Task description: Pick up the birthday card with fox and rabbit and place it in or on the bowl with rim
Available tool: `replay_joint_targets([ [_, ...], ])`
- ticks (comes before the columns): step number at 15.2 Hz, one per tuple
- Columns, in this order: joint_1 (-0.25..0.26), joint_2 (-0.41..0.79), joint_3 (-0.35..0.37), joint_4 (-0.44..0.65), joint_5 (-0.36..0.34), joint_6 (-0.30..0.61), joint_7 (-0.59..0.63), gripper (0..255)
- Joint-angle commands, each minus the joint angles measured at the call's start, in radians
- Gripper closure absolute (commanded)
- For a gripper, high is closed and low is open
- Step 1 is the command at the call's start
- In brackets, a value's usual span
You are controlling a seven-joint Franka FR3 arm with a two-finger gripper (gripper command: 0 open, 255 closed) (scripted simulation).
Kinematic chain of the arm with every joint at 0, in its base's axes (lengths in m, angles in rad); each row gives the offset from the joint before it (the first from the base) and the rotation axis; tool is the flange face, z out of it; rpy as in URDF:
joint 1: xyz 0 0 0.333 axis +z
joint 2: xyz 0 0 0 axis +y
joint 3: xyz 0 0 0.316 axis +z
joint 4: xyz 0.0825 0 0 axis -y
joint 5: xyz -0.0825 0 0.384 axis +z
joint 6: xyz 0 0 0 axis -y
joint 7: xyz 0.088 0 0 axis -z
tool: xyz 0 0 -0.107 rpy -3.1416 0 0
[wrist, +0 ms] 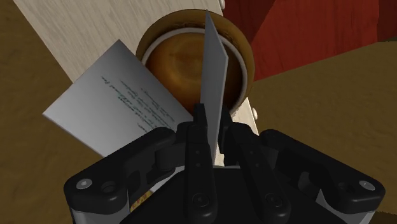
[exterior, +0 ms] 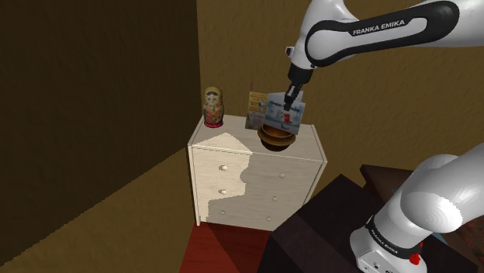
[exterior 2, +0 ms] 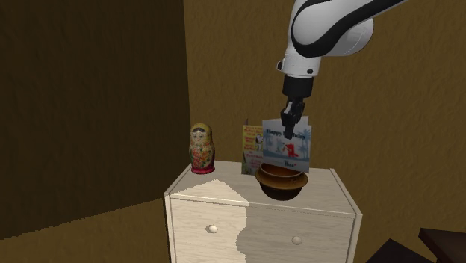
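At shoulder view's centre | gripper [exterior 2: 288, 127] pinches birthday card [exterior 2: 296, 149] top edge | card upright over brown bowl [exterior 2: 281, 183] on dresser [exterior: 256, 177]

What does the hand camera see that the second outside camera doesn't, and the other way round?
Wrist view: the white inside page with printed lines of the open blue-and-white birthday card, and the glossy inside of the round brown rimmed bowl beneath it. Second exterior view: the card's picture front, a painted nesting doll, and another colourful card standing behind. Both: the black fingers clasping the card over the bowl.
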Motion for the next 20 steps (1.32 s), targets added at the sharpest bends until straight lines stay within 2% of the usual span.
replay_joint_targets([
  [1, 0.0, 0.003, 0.0, -0.003, 0.0, 0.001, -0.001, 255],
  [4, 0.0, 0.003, 0.0, -0.003, 0.0, 0.001, -0.001, 255],
  [5, 0.0, 0.002, 0.0, -0.004, 0.0, 0.001, -0.001, 0],
  [10, 0.0, 0.003, 0.0, -0.003, 0.0, 0.001, -0.001, 0],
  [14, 0.002, -0.032, 0.001, 0.092, 0.003, -0.13, -0.002, 0],
  [20, 0.002, -0.032, 0.001, 0.092, 0.003, -0.13, -0.002, 0],
])
